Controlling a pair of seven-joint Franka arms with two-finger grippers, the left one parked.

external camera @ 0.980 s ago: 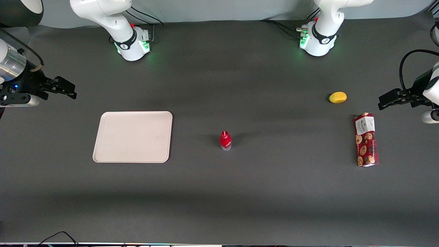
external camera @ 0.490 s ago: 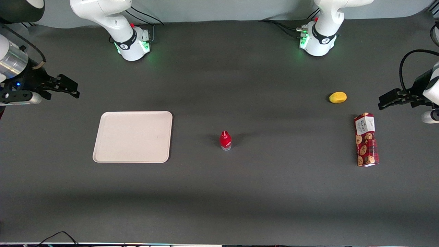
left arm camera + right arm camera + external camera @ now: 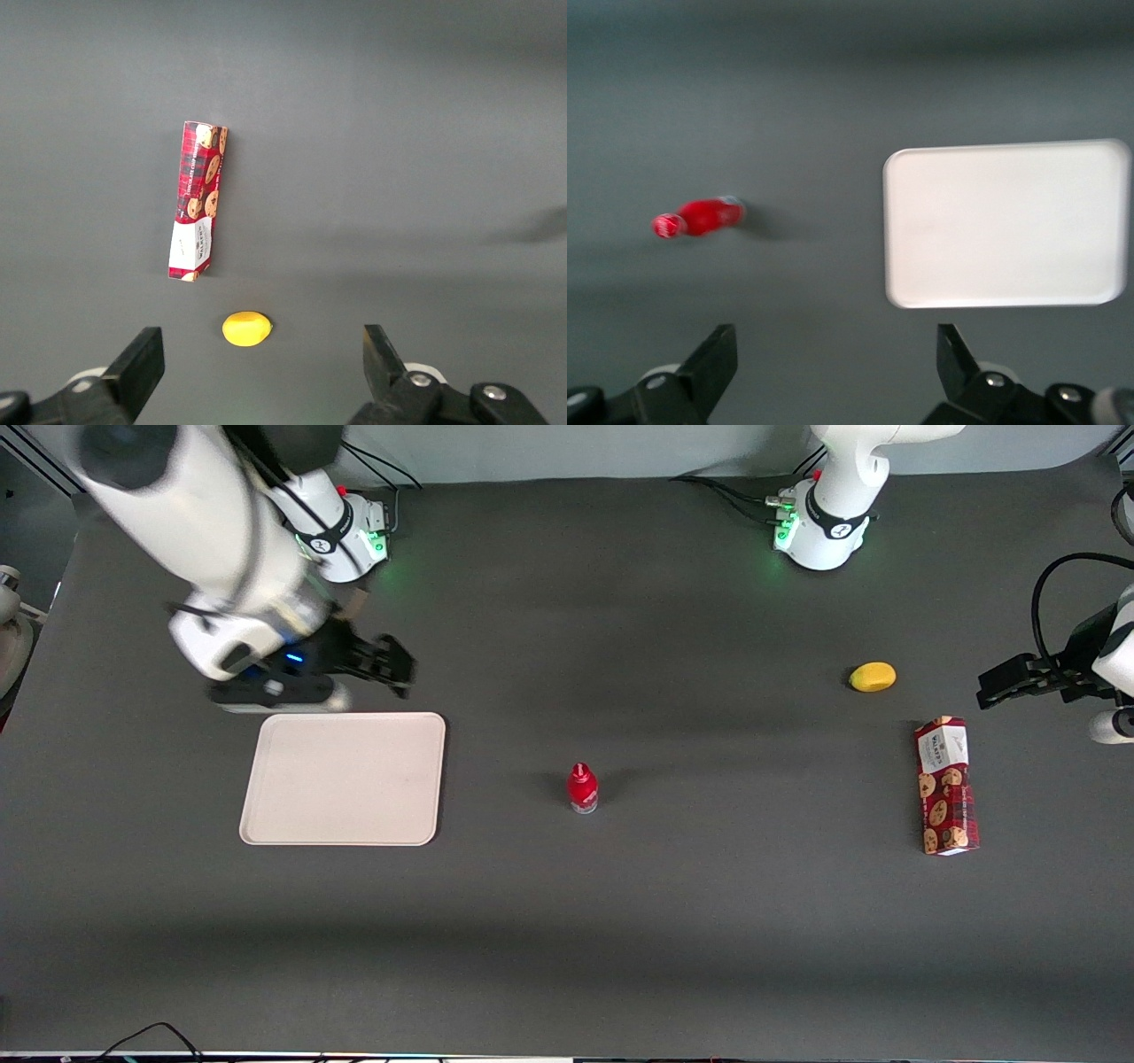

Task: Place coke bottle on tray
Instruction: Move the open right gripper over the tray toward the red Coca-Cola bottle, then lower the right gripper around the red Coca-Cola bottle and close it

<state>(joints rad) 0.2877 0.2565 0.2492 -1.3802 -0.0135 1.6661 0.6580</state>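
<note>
- One coke bottle (image 3: 582,789) upright on tabletop (image 3: 620,921), long axis vertical, cap up.
- One tray (image 3: 343,778), bottle at its 3 o'clock, well apart.
- Gripper (image 3: 396,666) above bare table off tray's 1 o'clock corner, fingers apart, holding nothing.

Dark grey tabletop (image 3: 673,921), perhaps pale wall (image 3: 576,447).

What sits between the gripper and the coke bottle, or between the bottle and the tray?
Nothing visible. The open gripper hangs above bare table near the tray, farther from the front camera. The coke bottle stands upright beside the tray, apart, only bare table between.
</note>
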